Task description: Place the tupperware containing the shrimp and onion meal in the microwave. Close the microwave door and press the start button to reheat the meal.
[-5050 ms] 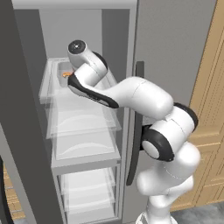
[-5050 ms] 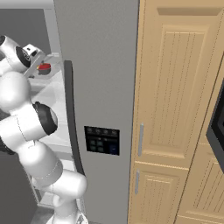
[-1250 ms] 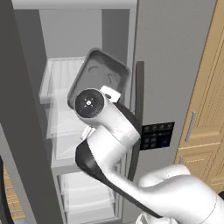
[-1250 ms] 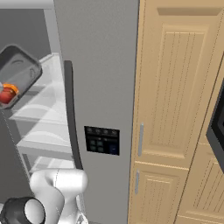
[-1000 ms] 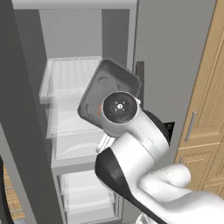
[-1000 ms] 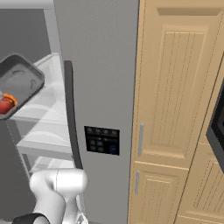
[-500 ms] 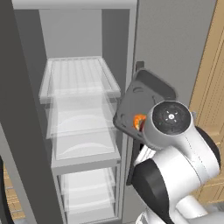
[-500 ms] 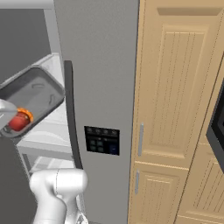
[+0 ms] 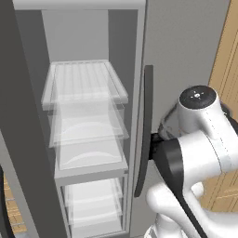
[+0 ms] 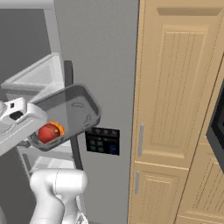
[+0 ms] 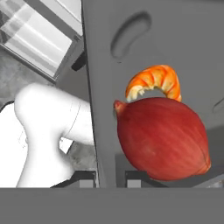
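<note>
The tupperware [image 10: 70,111], a grey translucent tub, hangs tilted in front of the fridge's closed door. The red onion [image 10: 48,132] and the orange shrimp [image 10: 59,129] have slid into its lower corner. In the hand view the onion [image 11: 162,138] looms large with the shrimp [image 11: 154,82] curled behind it on the tub floor [image 11: 175,43]. My gripper [image 11: 110,178] is shut on the tupperware's wall, one finger on each side. A grey corner of the tub [image 9: 168,126] peeks from behind my arm. A dark, grey-framed panel [image 10: 217,127] at the far right may be the microwave; too little shows to tell.
The tall grey fridge stands open on its left side, with clear shelves [image 9: 83,93] and drawers inside. Its closed door carries a dark curved handle [image 9: 145,135] and a dark control panel [image 10: 103,141]. Tall wooden cabinets [image 10: 175,109] stand to the right.
My arm has swung the tupperware rightward, away from the fridge shelves to in front of the closed fridge door. The onion and shrimp stay in it. The grip has not changed.
</note>
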Robot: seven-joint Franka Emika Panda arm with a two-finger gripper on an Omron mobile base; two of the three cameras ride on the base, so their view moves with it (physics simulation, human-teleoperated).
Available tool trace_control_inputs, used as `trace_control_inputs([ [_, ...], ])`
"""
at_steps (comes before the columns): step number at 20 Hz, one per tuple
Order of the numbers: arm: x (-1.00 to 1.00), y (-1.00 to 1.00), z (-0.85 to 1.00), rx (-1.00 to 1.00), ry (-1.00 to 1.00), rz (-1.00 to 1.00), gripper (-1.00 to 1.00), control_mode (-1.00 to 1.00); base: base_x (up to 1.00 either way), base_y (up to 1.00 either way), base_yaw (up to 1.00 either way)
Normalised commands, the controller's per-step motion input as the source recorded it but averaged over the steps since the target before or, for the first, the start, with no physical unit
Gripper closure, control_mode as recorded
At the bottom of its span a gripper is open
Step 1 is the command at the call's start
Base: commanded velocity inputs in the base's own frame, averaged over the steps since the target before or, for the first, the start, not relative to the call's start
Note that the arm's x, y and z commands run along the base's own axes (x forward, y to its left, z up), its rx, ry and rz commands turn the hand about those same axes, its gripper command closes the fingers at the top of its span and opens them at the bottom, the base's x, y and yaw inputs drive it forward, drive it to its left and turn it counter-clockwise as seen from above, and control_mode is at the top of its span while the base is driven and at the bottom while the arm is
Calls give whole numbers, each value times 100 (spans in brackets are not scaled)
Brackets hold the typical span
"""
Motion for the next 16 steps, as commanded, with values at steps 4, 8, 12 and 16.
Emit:
trace_control_inputs([
  [4,8,-87,0,1,16,-28,100,-100,0,0,0],
  [8,0,-24,0,3,0,-1,100,-100,0,0,0],
  [12,0,-4,0,1,0,1,100,-100,0,0,0],
  [16,0,0,0,0,0,0,100,-100,0,0,0],
])
